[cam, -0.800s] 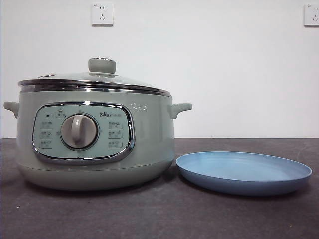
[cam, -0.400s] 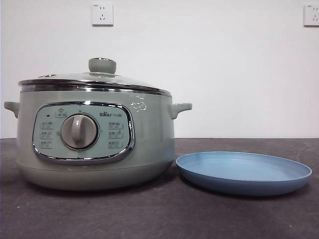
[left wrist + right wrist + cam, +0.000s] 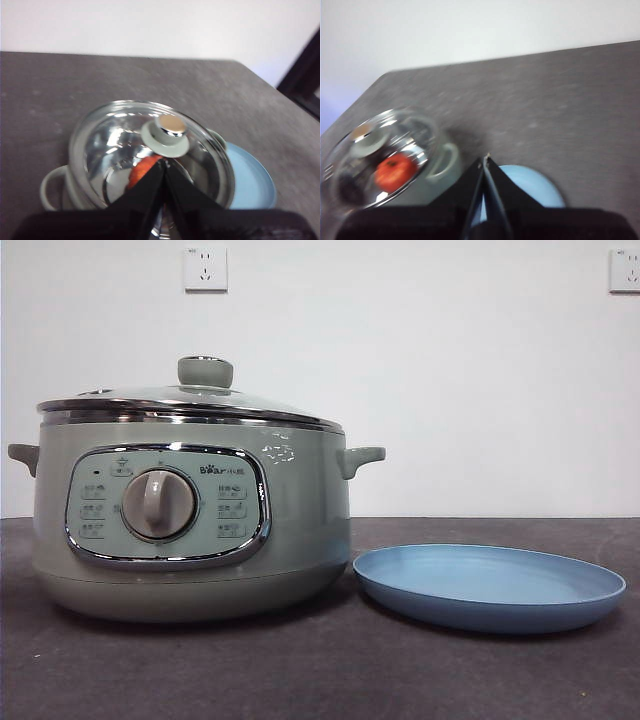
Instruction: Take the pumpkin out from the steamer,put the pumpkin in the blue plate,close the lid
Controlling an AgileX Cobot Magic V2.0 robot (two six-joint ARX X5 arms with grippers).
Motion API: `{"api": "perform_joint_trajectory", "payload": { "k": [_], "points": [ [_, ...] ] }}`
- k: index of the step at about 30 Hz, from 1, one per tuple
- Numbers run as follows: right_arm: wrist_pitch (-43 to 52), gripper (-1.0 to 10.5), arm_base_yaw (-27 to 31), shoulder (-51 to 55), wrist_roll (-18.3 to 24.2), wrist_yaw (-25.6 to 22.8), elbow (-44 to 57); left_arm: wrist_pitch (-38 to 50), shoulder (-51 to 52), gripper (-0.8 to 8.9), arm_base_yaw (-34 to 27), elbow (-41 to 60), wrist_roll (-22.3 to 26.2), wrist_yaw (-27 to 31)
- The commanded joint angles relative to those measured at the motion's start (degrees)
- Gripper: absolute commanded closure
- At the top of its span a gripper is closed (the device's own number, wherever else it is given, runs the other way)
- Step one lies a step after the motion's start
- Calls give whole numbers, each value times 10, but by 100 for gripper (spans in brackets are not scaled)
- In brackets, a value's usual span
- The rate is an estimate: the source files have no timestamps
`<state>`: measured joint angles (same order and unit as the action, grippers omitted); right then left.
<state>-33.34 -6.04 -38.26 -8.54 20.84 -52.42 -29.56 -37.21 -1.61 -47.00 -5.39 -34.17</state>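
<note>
Nothing on the table has moved over the last second. Nearest, the blue plate [image 3: 489, 585] sits bare just beside the steamer [image 3: 190, 510], whose lid [image 3: 190, 400] is still on. The pumpkin [image 3: 395, 172] shows through the glass, inside. Left gripper [image 3: 163, 165] and right gripper [image 3: 484, 161] hover above, jaws pressed together, holding nothing. So I'd say the task hasn't started; lifting the lid comes first.
</note>
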Motion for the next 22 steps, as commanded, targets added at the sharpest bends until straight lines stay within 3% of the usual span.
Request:
{"api": "perform_joint_trajectory", "payload": {
  "k": [1,4,6,9,10,16,22],
  "points": [
    [-10,946,0,-27,32,51,-24,-22,-22,817,2,-25,43,-7],
    [-11,924,0,-49,33,65,-34,-34,-37,813,6,-42,46,-8],
    [-11,779,0,-58,34,61,-34,-35,-42,756,9,-46,46,-8],
    [-13,475,0,-71,32,58,-34,-35,-43,414,14,-46,45,-5],
    [-16,387,0,-75,32,58,-34,-35,-43,361,16,-46,41,-4],
    [-19,360,0,-93,30,58,-34,-14,-61,374,29,-49,13,-3],
    [-19,360,-1,-101,31,59,-34,-12,-153,374,77,-93,12,0]
  ]
}}
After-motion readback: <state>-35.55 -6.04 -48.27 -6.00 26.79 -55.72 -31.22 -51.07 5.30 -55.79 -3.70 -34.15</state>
